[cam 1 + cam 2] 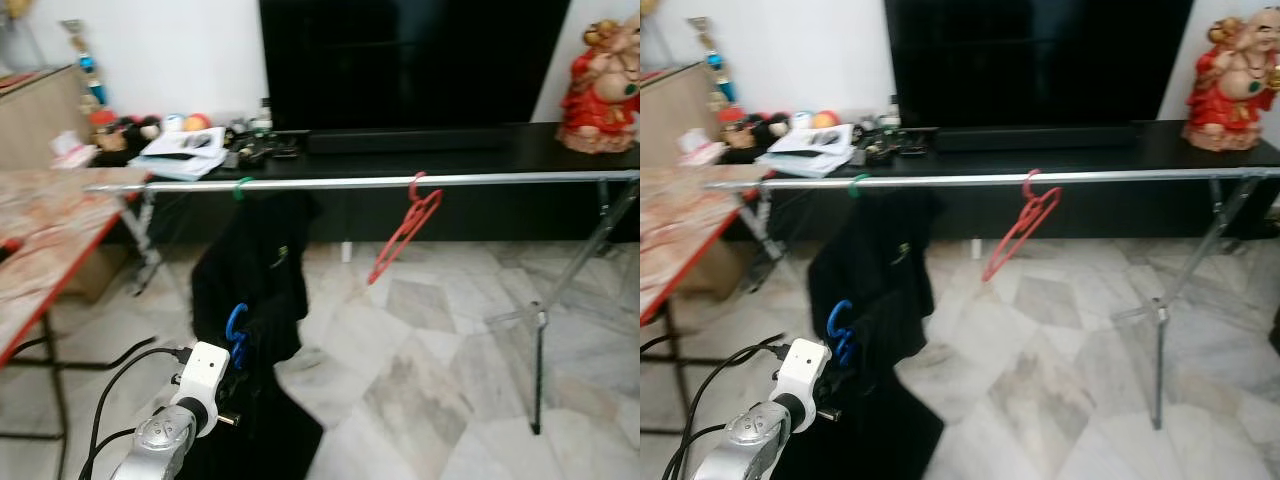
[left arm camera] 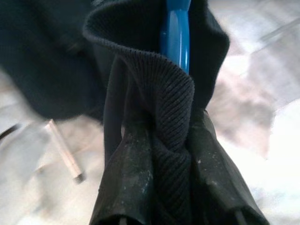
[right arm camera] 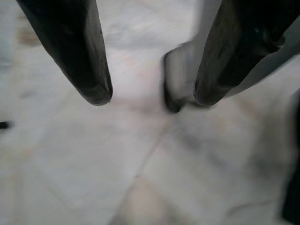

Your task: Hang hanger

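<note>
1. Below the rail's left end, the blue hanger (image 1: 236, 333) is held in the air, well above the floor, its hook sticking up out of a black garment (image 1: 262, 400) that drapes down from it.
2. The left gripper (image 2: 171, 154) is pinched on the garment's ribbed collar right under the hook, so hanger and cloth travel together; the grip looks bunched, and a slow lift should keep the hanger from sliding out of the fabric.
3. The rail (image 1: 400, 182) runs level well above the hook, so the arm needs to raise the hook clear over it, then lower it on.
4. Judged from here, the best landing spot is the bare stretch between the green hook (image 1: 241, 187), which carries another dark garment, and the red hanger (image 1: 405, 232) near mid-rail.
5. The right gripper (image 3: 152, 98) hangs idle over the floor tiles, fingers spread, holding nothing.
</note>
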Controlling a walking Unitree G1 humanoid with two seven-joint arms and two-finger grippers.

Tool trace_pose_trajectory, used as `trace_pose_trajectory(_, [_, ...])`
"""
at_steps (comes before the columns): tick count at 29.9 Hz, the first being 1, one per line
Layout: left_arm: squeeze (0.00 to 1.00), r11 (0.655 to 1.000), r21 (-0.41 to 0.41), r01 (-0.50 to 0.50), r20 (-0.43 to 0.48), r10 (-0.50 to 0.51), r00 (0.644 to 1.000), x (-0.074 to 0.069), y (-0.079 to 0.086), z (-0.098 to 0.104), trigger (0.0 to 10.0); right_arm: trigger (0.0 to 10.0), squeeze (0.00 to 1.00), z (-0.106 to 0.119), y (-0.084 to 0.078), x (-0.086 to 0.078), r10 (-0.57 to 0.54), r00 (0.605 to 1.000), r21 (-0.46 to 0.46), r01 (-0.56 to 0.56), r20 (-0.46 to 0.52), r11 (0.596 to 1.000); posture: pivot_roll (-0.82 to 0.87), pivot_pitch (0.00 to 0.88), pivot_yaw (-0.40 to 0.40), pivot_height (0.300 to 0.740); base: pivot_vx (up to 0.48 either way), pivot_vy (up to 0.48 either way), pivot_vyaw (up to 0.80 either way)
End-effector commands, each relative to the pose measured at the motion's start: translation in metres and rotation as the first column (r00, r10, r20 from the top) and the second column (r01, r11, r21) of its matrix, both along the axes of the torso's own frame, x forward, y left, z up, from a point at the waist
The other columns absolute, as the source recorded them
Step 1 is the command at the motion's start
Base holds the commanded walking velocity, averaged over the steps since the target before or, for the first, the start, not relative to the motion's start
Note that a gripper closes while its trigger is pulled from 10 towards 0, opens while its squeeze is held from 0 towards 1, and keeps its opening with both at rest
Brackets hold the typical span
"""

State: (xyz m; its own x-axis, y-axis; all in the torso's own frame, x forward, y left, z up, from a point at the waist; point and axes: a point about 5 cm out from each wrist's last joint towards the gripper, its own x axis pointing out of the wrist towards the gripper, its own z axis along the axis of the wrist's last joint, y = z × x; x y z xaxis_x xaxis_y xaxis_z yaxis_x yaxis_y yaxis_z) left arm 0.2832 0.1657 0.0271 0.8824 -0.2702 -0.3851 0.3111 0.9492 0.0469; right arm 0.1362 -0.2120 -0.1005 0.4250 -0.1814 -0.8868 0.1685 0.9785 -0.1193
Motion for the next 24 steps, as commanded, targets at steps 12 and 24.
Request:
trace_pose_trajectory(12, [0.0,1.0,0.014,-0.014,0.056,0.014,0.998,0.0093,0.0103,0.0146,10.0,10.0,0.0,0.0023,0.0067,0.01,0.004,1.0,0.015,-0.005,0.022,1.0,0.03,0.0,0.04,0.74,0.48,0.0,0.0])
trace_pose_trajectory(24, [0.0,1.0,0.014,-0.014,0.056,0.014,0.998,0.0093,0.0103,0.0146,10.0,10.0,0.0,0.0023,0.0067,0.01,0.004,1.0,0.015,-0.005,0.022,1.0,0.03,0.0,0.04,0.74,0.48,0.0,0.0])
